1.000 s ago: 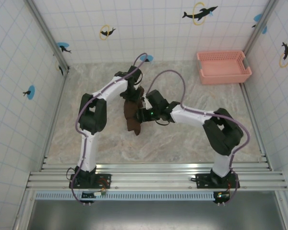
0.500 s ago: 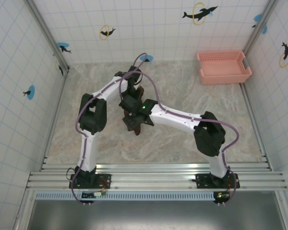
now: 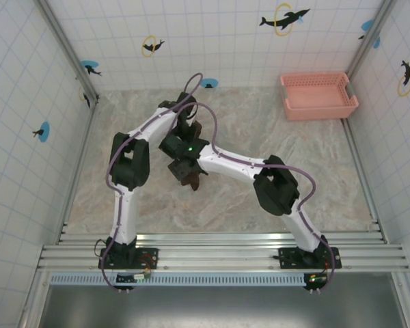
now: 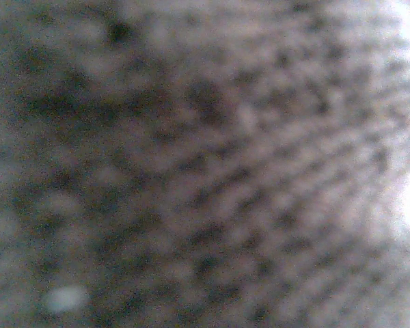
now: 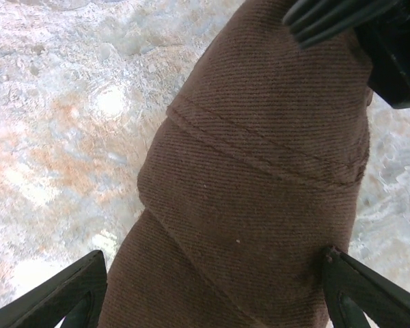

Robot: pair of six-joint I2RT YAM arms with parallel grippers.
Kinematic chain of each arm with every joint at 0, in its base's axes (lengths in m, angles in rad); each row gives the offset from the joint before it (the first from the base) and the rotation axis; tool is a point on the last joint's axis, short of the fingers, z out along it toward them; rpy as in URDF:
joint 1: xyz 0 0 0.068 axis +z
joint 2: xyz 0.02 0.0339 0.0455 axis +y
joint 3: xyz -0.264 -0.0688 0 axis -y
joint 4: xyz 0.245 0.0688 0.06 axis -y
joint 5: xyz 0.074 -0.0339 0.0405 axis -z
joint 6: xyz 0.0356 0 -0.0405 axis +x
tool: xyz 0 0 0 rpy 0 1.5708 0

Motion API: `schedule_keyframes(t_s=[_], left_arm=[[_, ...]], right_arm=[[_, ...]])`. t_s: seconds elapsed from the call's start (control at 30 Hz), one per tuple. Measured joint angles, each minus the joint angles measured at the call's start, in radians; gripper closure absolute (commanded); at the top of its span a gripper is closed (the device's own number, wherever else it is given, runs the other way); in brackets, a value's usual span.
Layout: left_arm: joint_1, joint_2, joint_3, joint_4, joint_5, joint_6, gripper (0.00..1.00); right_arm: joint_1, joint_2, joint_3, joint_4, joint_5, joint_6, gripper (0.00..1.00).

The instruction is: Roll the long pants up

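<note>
The long pants [image 3: 190, 180] are a tight dark brown bundle at mid-table, mostly covered by both arms. In the right wrist view the pants [image 5: 260, 184] form a thick roll with overlapping wraps and a seam. My right gripper [image 5: 212, 265] is open and straddles the roll, one finger on each side, the right finger [image 5: 369, 294] touching the cloth. My left gripper [image 3: 188, 134] is at the roll's far end; its ribbed black fingers [image 5: 328, 17] rest on the cloth. The left wrist view is a blur of brown weave [image 4: 205, 164], jaws hidden.
A pink mesh basket [image 3: 319, 95] stands at the back right corner. The marbled tabletop [image 3: 280, 137] is bare around the bundle. Tiled walls close in the back and both sides, and a metal rail [image 3: 219, 249] runs along the near edge.
The right arm has swung left, and its gripper has come over the bundle from the right. The left gripper has stayed at the far end of the pants.
</note>
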Motion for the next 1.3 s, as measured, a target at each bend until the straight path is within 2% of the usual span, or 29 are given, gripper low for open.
schedule_keyframes(t_s=[0.27,0.37,0.4,0.5,0.53,0.57,0.6,0.73,0.8,0.9,1.13,1.3], left_arm=[[0.027,0.003,0.000,0.023,0.008,0.000,0.72],[0.027,0.003,-0.005,0.030,0.013,0.000,0.70],[0.027,0.002,-0.009,0.034,0.014,0.000,0.70],[0.027,-0.016,-0.044,0.068,0.016,0.000,0.68],[0.027,-0.023,-0.057,0.082,0.018,0.001,0.67],[0.027,-0.030,-0.069,0.096,0.018,0.001,0.63],[0.027,-0.034,-0.076,0.105,0.019,0.002,0.55],[0.021,-0.041,-0.086,0.116,0.046,0.002,0.27],[0.013,-0.045,-0.093,0.116,0.071,0.000,0.18],[0.008,-0.047,-0.094,0.170,0.124,-0.029,0.11],[0.042,-0.058,-0.094,0.263,0.164,-0.097,0.03],[0.103,-0.143,-0.114,0.187,0.254,-0.084,0.03]], right_arm=[[-0.013,0.132,0.132,-0.025,0.025,0.007,0.15],[-0.013,0.188,0.171,-0.037,0.069,0.006,0.20],[-0.013,0.204,0.180,-0.038,0.084,0.006,0.24],[-0.013,0.232,0.192,-0.039,0.121,-0.005,0.56],[-0.013,0.232,0.192,-0.040,0.127,-0.010,0.62],[-0.012,0.232,0.191,-0.043,0.132,-0.015,0.67],[-0.011,0.230,0.187,-0.039,0.136,-0.022,0.70],[-0.018,0.159,0.046,0.076,0.121,-0.044,0.73],[-0.046,0.090,-0.079,0.177,0.059,-0.038,0.74],[-0.106,-0.014,-0.259,0.344,-0.115,-0.044,0.75],[-0.271,-0.150,-0.549,0.674,-0.566,0.019,0.75],[-0.478,-0.167,-0.678,0.874,-0.766,0.162,0.75]])
